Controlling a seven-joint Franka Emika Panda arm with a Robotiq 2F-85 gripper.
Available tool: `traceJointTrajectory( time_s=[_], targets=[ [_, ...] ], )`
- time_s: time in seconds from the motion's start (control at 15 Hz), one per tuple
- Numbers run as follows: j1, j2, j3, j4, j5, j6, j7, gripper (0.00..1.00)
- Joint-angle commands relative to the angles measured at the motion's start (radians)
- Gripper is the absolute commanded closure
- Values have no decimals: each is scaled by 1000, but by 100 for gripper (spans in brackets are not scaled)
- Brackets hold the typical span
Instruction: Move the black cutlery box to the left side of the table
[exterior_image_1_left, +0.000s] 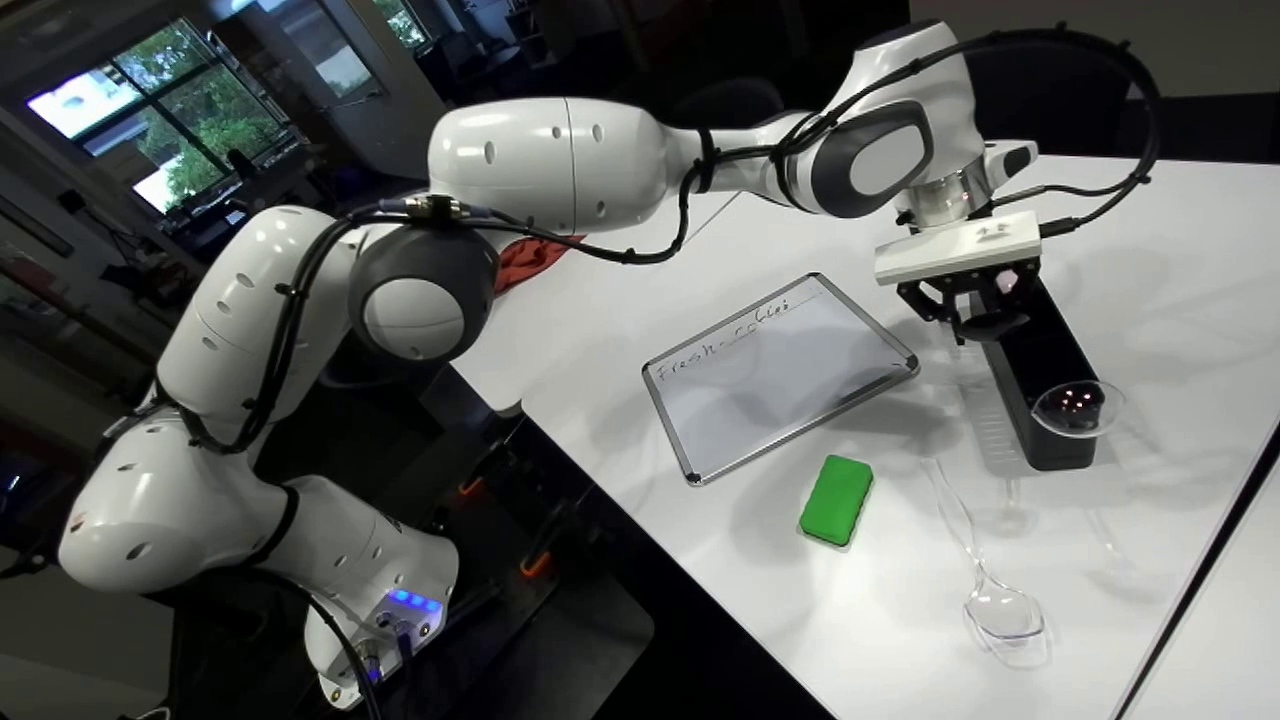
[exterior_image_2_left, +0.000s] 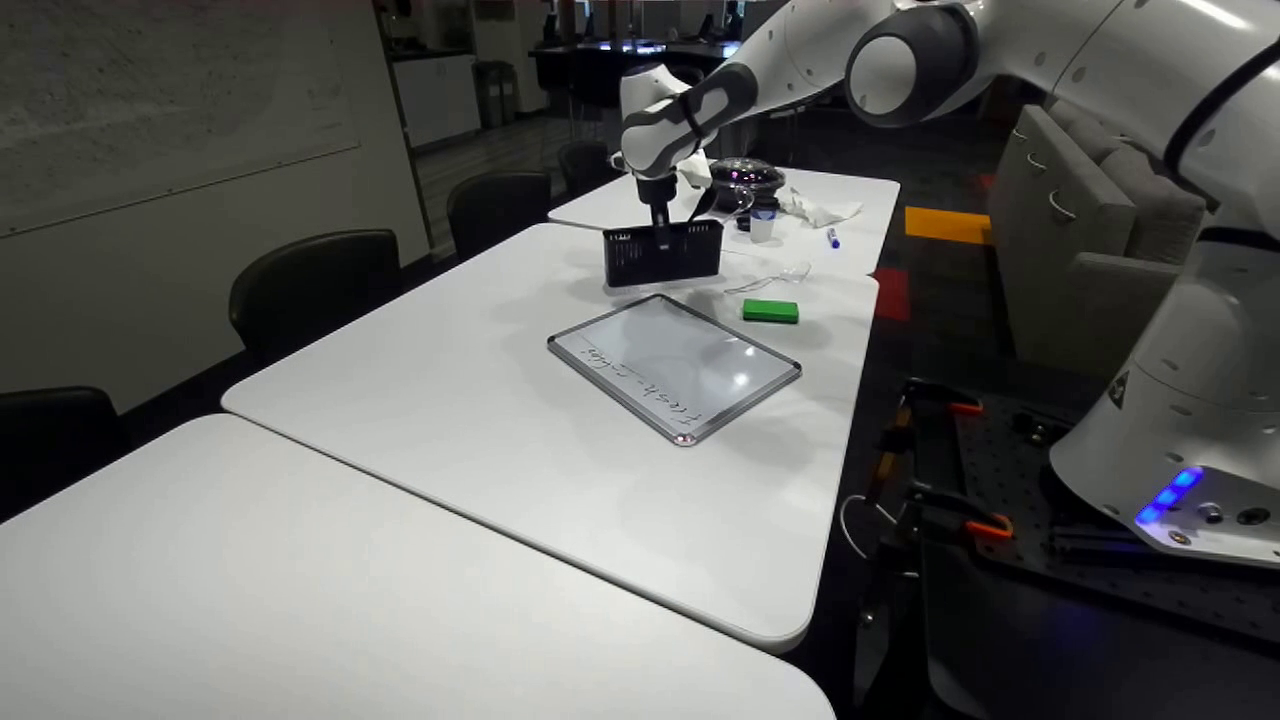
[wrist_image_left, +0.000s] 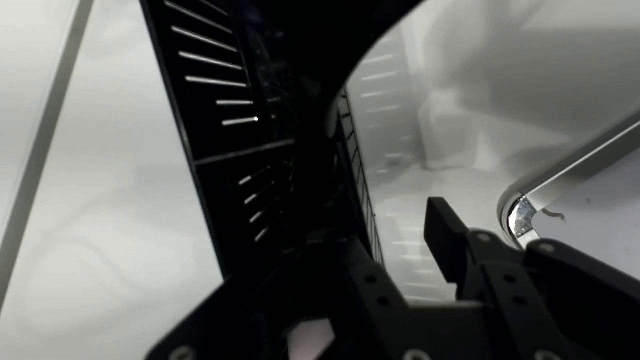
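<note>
The black cutlery box (exterior_image_1_left: 1040, 345) appears to stand upright on the white table (exterior_image_1_left: 620, 320). It also shows in an exterior view (exterior_image_2_left: 635, 258) and in the wrist view (wrist_image_left: 200, 130), with slotted walls. A dark spoon-like utensil (exterior_image_1_left: 997, 326) and a round clear utensil bowl (exterior_image_1_left: 1078, 408) stick up from it. My gripper (exterior_image_1_left: 972, 312) points down at the box's near wall. In the wrist view the gripper (wrist_image_left: 382, 235) is open. One finger is over or inside the box; the other is outside, with a gap to the wall. The inner fingertip is lost in the dark.
A whiteboard (exterior_image_1_left: 780, 375) lies close to the box. A green block (exterior_image_1_left: 837, 500) and a clear spoon (exterior_image_1_left: 1003, 607) lie on the same tabletop. A cup (exterior_image_2_left: 762, 223), a blue marker (exterior_image_2_left: 833, 238) and a dark bowl (exterior_image_2_left: 746, 174) are on the adjoining table.
</note>
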Motion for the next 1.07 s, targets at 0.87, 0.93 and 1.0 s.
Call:
traceJointTrajectory(
  time_s=[0.87,0.93,1.0],
  targets=[
    [-9,-6,41,110,13,-116,-55,99],
    [-8,-21,42,104,10,-129,-61,99],
    [-7,-38,43,97,7,-141,-69,99]
  ],
)
